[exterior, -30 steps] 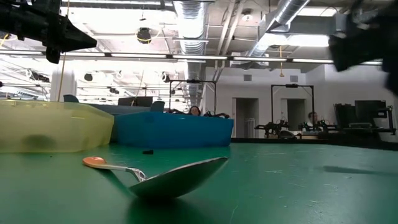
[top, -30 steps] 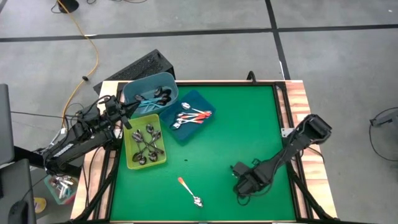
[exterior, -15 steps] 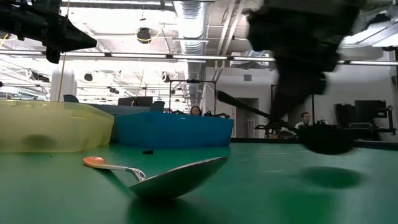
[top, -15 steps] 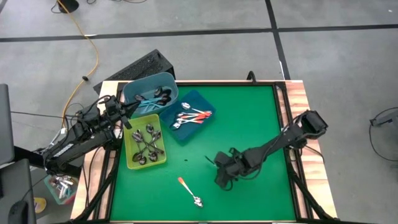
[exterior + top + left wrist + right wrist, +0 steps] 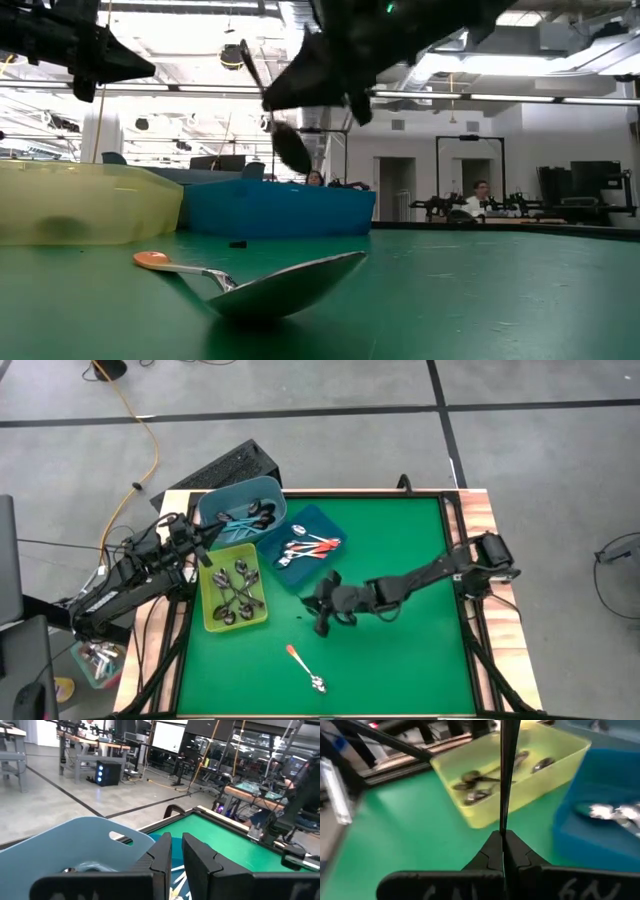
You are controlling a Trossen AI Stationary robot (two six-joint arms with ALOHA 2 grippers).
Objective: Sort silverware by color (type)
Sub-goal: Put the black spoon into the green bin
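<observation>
An orange-handled spoon (image 5: 303,667) is recorded lowest in the high view, lying alone on the green table (image 5: 400,550), bowl toward the lower right; in the low view it (image 5: 250,282) fills the foreground. Above it, at mid-frame, the right gripper (image 5: 322,610) is held over the table, its fingers (image 5: 492,851) closed on a dark-handled spoon (image 5: 506,770), whose thin handle is pinched between the fingertips and stands out beyond them; in the low view this spoon (image 5: 278,128) hangs in the air, bowl downward. To the left, a yellow-green bin (image 5: 207,622) is listed with several dark metal spoons (image 5: 236,592) inside. Upper right of it, just beside, a dark blue bin (image 5: 327,520) holds orange-handled spoons (image 5: 310,546). At the upper left, a light blue bin (image 5: 268,488) contains teal-handled spoons (image 5: 245,518). The left gripper (image 5: 205,545) is stationed at the table's left edge, between the light blue and yellow-green bins, its fingers (image 5: 160,860) nearly closed on nothing.
</observation>
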